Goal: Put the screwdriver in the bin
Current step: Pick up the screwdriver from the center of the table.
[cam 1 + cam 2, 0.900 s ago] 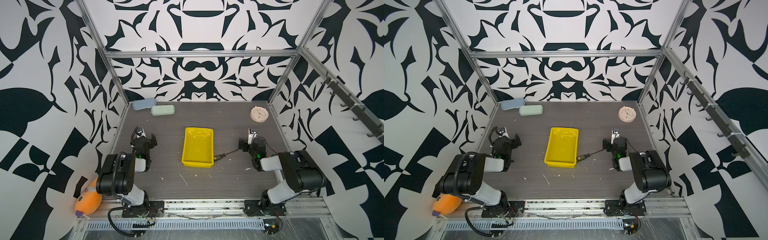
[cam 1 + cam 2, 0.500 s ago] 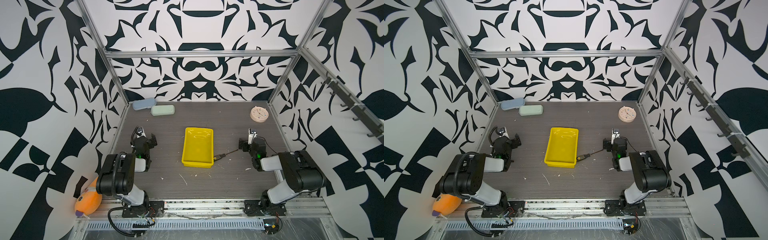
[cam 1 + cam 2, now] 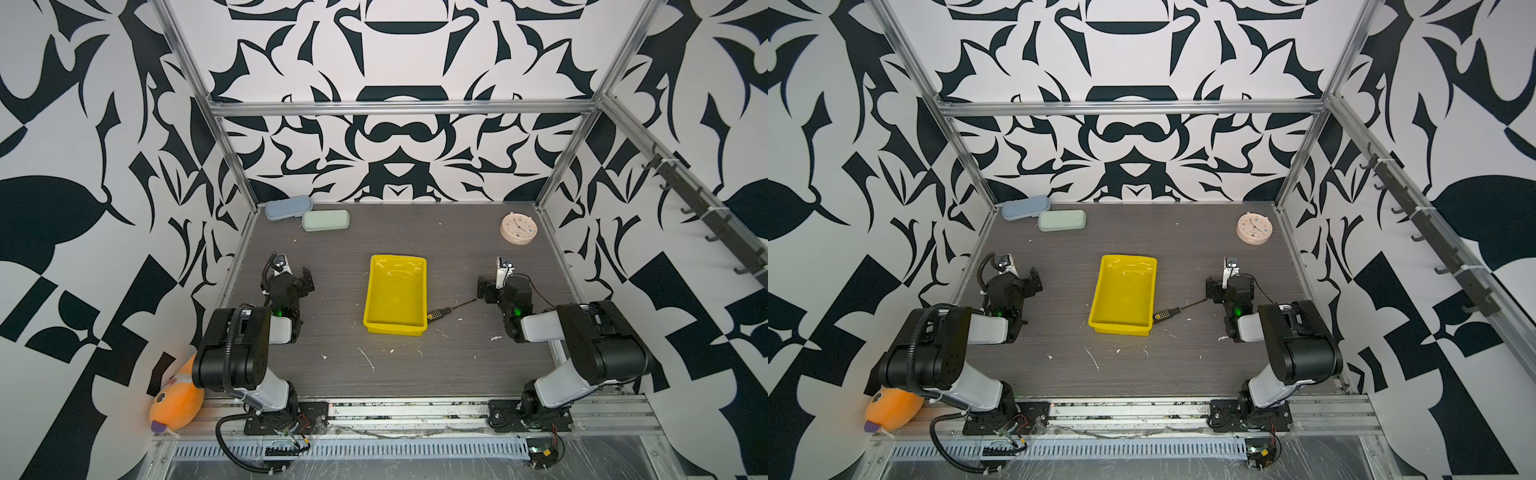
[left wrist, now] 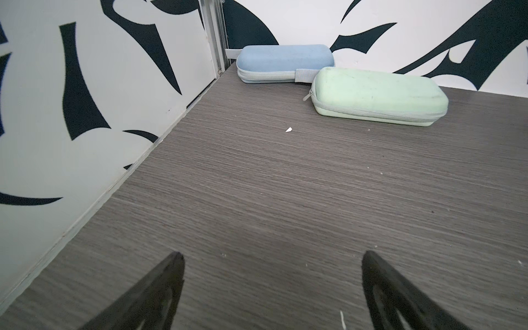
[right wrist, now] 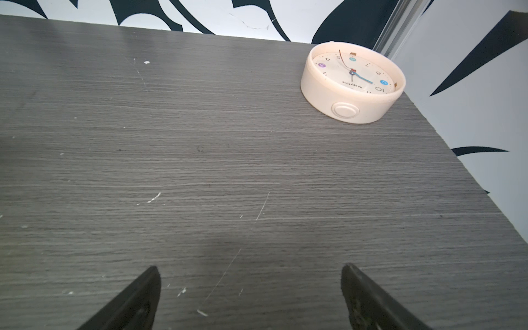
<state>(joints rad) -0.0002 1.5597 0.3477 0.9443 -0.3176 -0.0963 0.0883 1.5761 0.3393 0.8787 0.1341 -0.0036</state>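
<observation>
An orange toy (image 3: 174, 399) lies by the near rail, partly hidden behind the left arm's base. On the table (image 3: 415, 361), white flecks and scratches are scattered along the near side.

The left gripper (image 4: 272, 254) hangs low over bare table with its jaws spread wide and nothing between them. Its wrist view cuts the fingers (image 4: 160, 288) off at the frame edge and blurs them. The right gripper (image 5: 250, 267) is spread just as wide over bare table, again with only the fingertips in its own view.

The screwdriver (image 3: 453, 308) lies flat on the table outside the bin (image 3: 395, 299). Its handle end sits just beside the bin's near right corner, and whether they touch is unclear. The thin shaft runs slantwise toward the right gripper, and the tip ends close under one finger. Contact there cannot be made out in either top view (image 3: 1177, 311). Neither wrist view shows the screwdriver.

The bin sits mid-table between the arms, holding nothing.

At the far left corner, a blue case (image 3: 288, 208) lies just behind a green case (image 3: 325, 220). At the far right, a clock (image 5: 353, 81) lies face up.
</observation>
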